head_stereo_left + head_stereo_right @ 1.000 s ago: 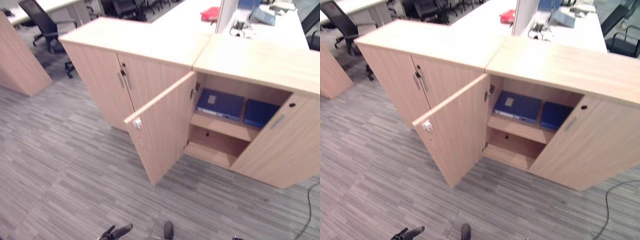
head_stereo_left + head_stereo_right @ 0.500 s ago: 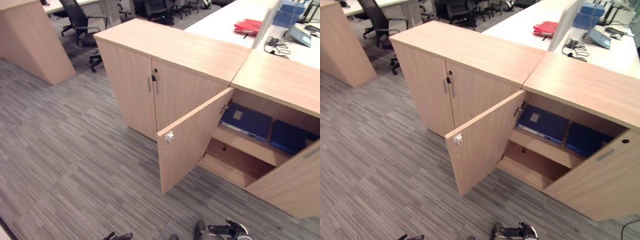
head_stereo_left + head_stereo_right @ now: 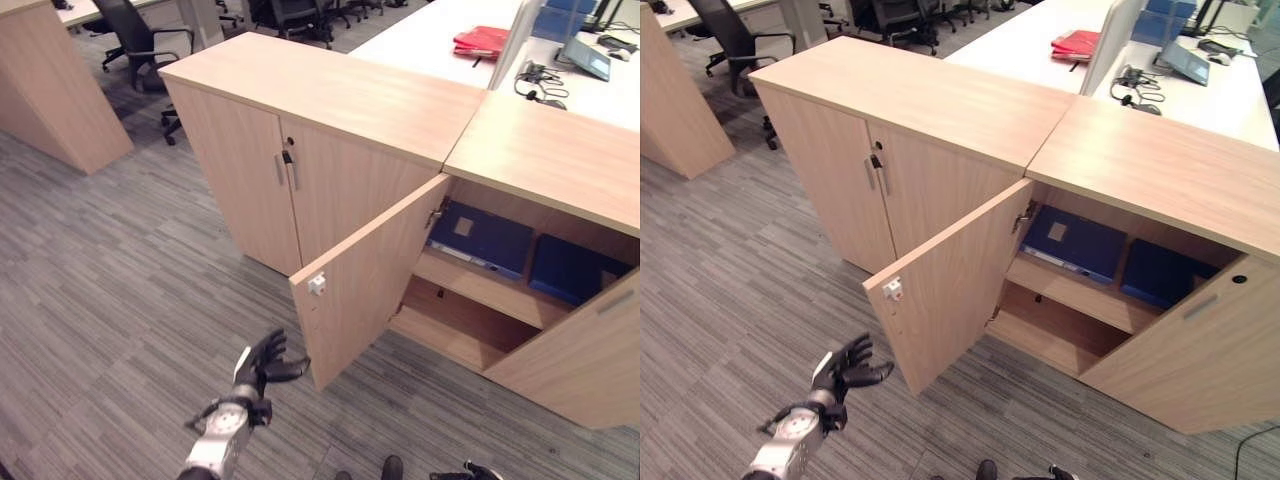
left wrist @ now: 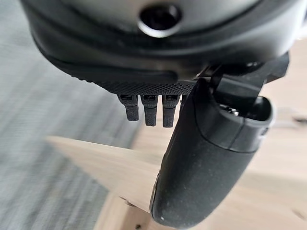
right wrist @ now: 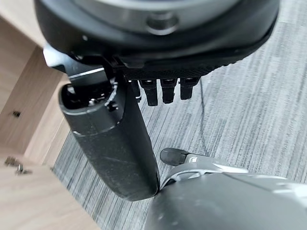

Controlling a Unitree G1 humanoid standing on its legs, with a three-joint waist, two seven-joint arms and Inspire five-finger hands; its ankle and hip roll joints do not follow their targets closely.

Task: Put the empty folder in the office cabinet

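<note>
Left eye view: grey carpet (image 3: 110, 290) takes most of the floor. 2 wood cabinets stand side by side from 10 to 3 o'clock. Closed cabinet (image 3: 300, 110) at 11, both doors shut. Open cabinet (image 3: 560, 170) at 2 to 3, its left door (image 3: 365, 275) swung out toward centre, its right door (image 3: 575, 350) shut at 4 o'clock. White latch (image 3: 317, 284) sits on the left door's free edge.

White desk (image 3: 430, 35) behind the cabinets at 12 to 1, red item (image 3: 480, 42) lying on it. Office chair (image 3: 135, 40) at 10 to 11.

Upper shelf (image 3: 480, 290) of the open cabinet carries 2 blue folders lying flat: left folder (image 3: 482, 238) just inside the hinge side, with a pale label on top; right folder (image 3: 572, 270) beside it at 3 o'clock. Cannot tell which is the empty one. Lower compartment under the shelf shows bare wood.

Left hand (image 3: 262, 365) at 7 o'clock, raised over the carpet, near the bottom corner of the left door, not touching it. Fingers loosely spread, thumb out, nothing held. Left wrist view agrees: thumb (image 4: 206, 158) and fingers apart, door edge past them.

Right hand (image 5: 144, 62) in right wrist view: fingers relaxed, thumb apart, empty, carpet below.
</note>
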